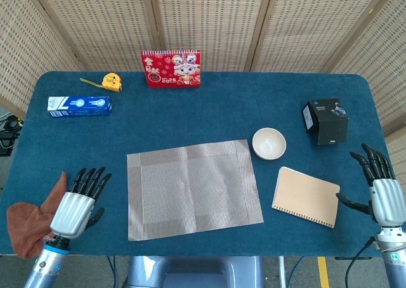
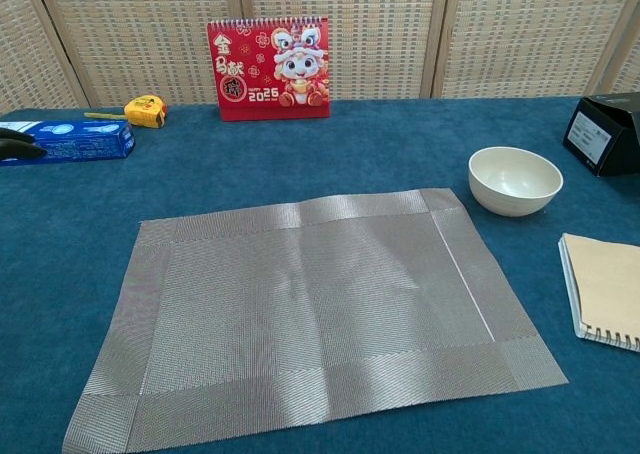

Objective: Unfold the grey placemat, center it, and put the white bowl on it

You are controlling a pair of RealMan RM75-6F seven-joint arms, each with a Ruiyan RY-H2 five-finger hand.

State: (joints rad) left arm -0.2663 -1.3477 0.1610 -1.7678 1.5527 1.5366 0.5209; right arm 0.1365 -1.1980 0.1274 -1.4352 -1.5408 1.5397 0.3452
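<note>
- We see the placemat (image 1: 193,188) fully unfolded, flat on the table (image 1: 203,104), near the front edge, roughly mid-width.
- Bowl (image 1: 269,143) sits upright on the table just off the placemat's far right corner, not on it.
- Left hand (image 1: 76,202) at the front left corner, fingers spread, grasping nothing, well clear of the placemat, beside the brown cloth (image 1: 35,218).
- Right hand (image 1: 380,189) at the front right edge, fingers spread, released.
- Notebook (image 1: 306,196) lies right of the placemat, box (image 1: 327,120) behind it.
</note>
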